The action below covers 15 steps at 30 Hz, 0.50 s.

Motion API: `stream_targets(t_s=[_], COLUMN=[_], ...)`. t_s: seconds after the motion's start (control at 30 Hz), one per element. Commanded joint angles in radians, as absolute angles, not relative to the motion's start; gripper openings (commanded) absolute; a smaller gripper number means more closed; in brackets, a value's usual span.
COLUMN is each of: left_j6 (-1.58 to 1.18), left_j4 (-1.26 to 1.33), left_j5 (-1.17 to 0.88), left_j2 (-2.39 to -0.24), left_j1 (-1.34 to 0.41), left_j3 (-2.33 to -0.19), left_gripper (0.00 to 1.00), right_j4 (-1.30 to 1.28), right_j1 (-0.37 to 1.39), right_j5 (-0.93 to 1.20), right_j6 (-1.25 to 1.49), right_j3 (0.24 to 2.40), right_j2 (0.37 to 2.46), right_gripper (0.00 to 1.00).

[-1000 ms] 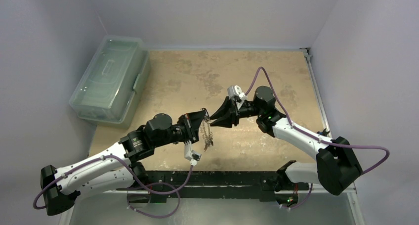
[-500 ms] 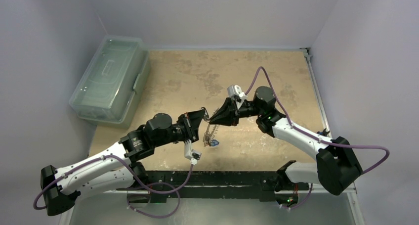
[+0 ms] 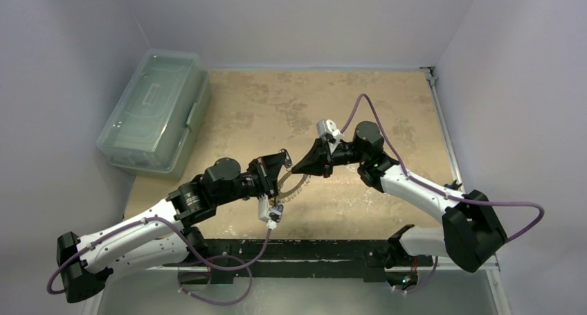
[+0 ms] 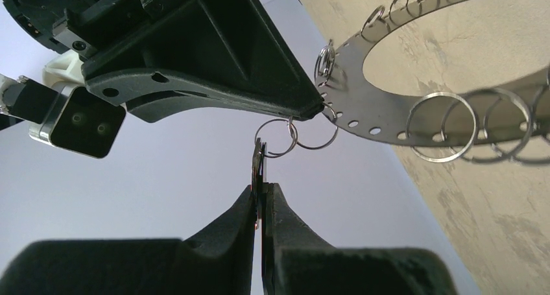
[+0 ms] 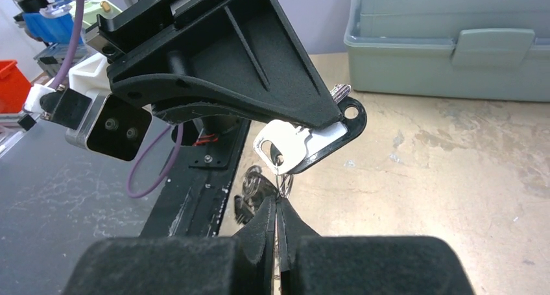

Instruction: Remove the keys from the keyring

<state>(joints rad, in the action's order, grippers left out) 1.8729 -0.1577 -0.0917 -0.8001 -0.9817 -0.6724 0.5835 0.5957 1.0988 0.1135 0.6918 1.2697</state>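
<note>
The keyring point(image 4: 395, 113) is a flat silvery ring with punched holes and small split rings, held up between both arms above the table point(image 3: 387, 100). My right gripper point(image 5: 277, 201) is shut on its rim; in the left wrist view its black tip point(image 4: 316, 107) pinches the ring's edge. My left gripper point(image 4: 261, 186) is shut on a thin key point(image 4: 259, 162) linked to the ring by small split rings. In the right wrist view that key point(image 5: 305, 146) shows a silvery head, with a black piece behind it, at the left gripper's tip point(image 5: 337, 120). More keys point(image 5: 253, 194) hang below.
A pale green lidded plastic box point(image 3: 154, 111) stands at the table's far left, also seen as the box point(image 5: 454, 42) in the right wrist view. The black base rail point(image 3: 311, 249) runs along the near edge. A purple cable point(image 3: 367, 111) loops over the right arm.
My right gripper has closed on the keyring's rim. The ring has swung from hanging edge-down to lying flatter between the two grippers. The left gripper's grip is unchanged.
</note>
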Motion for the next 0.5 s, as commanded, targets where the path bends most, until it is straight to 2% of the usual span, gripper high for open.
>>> stream_targets(t_s=[0.0, 0.3, 0.47], left_j6=[1.838, 1.779, 1.756], left_j4=[-0.072, -0.117, -0.155], left_j5=[-0.064, 0.009, 0.061], left_j2=[-0.787, -0.771, -0.762], left_j1=[-0.971, -0.934, -0.904], left_j3=[-0.715, -0.732, -0.715], left_gripper=[0.00, 0.00, 0.00], right_j4=[0.563, 0.577, 0.693], right_j1=[0.599, 0.598, 0.595], right_j5=[1.070, 1.051, 1.069], right_j6=[0.101, 0.108, 0.198], right_j3=[0.724, 0.718, 0.687], right_j2=[1.263, 1.253, 1.247], right_gripper=[0.00, 0.00, 0.00])
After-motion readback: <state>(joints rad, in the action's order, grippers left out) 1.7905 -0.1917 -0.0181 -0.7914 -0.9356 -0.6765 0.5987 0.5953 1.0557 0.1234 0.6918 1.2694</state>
